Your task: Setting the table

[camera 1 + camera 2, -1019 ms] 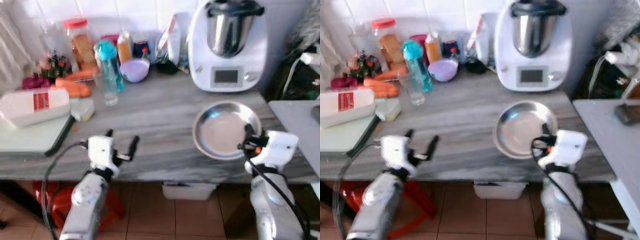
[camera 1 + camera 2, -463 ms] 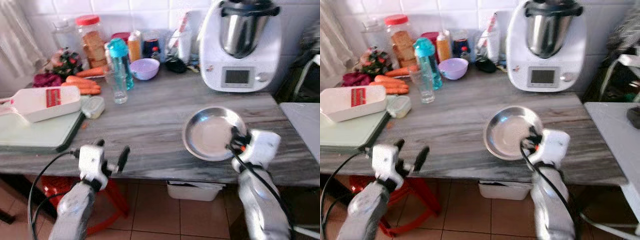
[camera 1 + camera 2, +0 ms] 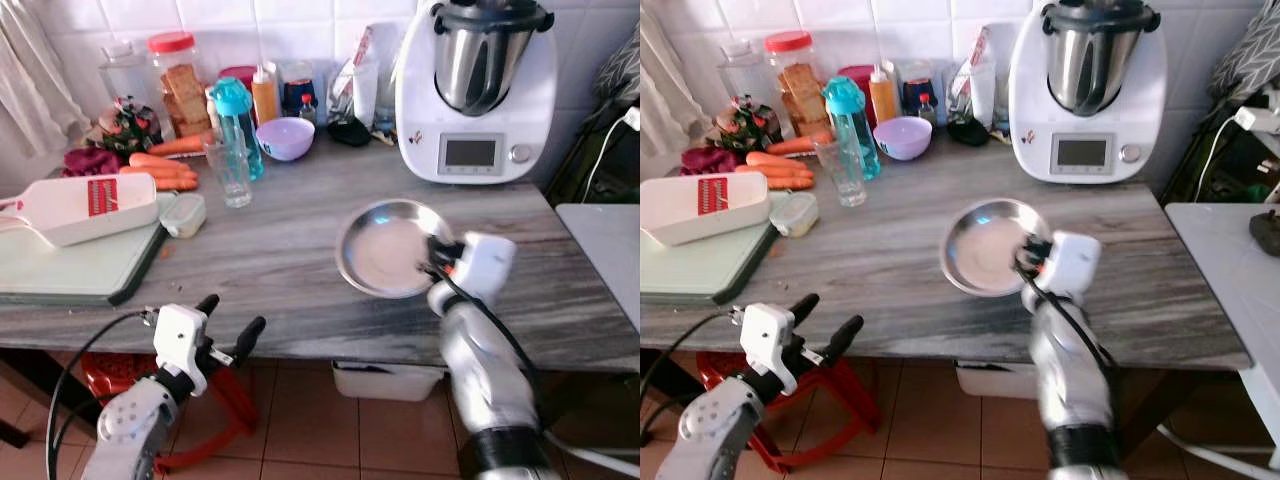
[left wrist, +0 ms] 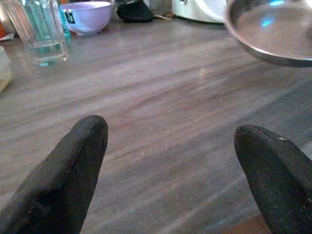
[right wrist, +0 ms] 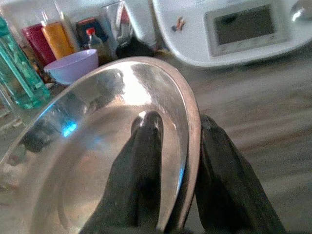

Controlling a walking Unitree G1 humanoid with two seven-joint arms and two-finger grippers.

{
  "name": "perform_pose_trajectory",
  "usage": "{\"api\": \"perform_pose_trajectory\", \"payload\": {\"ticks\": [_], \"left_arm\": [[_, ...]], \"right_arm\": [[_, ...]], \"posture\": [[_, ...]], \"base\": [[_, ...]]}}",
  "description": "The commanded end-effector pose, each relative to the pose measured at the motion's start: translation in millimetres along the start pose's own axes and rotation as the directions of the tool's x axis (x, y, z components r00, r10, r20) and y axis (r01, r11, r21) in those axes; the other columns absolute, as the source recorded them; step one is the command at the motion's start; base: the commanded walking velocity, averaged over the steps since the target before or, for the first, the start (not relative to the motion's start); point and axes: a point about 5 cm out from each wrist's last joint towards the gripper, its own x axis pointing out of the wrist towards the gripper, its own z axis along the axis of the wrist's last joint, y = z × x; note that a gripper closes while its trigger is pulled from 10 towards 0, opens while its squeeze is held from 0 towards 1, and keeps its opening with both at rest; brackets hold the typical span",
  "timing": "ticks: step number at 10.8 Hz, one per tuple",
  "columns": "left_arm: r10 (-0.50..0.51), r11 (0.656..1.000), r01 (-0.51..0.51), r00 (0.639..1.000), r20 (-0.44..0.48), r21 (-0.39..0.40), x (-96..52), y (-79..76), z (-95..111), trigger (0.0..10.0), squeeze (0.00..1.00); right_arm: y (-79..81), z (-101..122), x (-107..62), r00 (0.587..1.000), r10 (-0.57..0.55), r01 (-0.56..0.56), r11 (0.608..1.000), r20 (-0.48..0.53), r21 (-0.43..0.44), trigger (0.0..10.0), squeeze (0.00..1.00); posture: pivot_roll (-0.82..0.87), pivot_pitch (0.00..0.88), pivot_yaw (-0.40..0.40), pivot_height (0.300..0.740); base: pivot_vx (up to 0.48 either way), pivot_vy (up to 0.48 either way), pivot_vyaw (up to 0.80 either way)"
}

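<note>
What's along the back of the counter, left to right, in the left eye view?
Red-lidded jar → teal bottle → orange squeeze bottle → purple bowl → white kitchen machine.

A polished metal plate (image 3: 385, 248) throws back glints of light, its rim pinched between the matt black fingers (image 5: 141, 161) of the right gripper (image 5: 178, 165). The counter (image 3: 280, 250) beneath is smooth, grey-veined stone with a soft sheen. Behind stand a glossy white plastic kitchen machine (image 3: 478, 90) with a brushed steel jug, a clear drinking glass (image 3: 228, 168) and a lilac plastic bowl (image 3: 285, 138).
</note>
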Motion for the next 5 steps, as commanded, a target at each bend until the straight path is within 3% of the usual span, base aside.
{"api": "perform_pose_trajectory", "payload": {"ticks": [1, 5], "left_arm": [[-0.003, 1.000, 0.003, 1.000, 0.012, 0.004, 0.0, 4.3, 5, 10.0, 0.00], [-0.035, 0.999, 0.035, 0.999, 0.020, -0.004, -1.1, -3.0, 5, 10.0, 0.00]], "right_arm": [[5.8, 3, 6.5, 1.000, -0.003, 0.003, 1.000, 0.018, 0.017, 10.0, 0.00], [18.5, -9, 18.6, 0.998, 0.011, -0.006, 0.996, -0.059, 0.088, 10.0, 0.00]], "posture": [[0.05, 0.000, 0.064, 0.740], [0.07, 0.000, 0.060, 0.740]], "base": [[0.000, 0.000, 0.00], [0.000, 0.000, 0.00]]}}
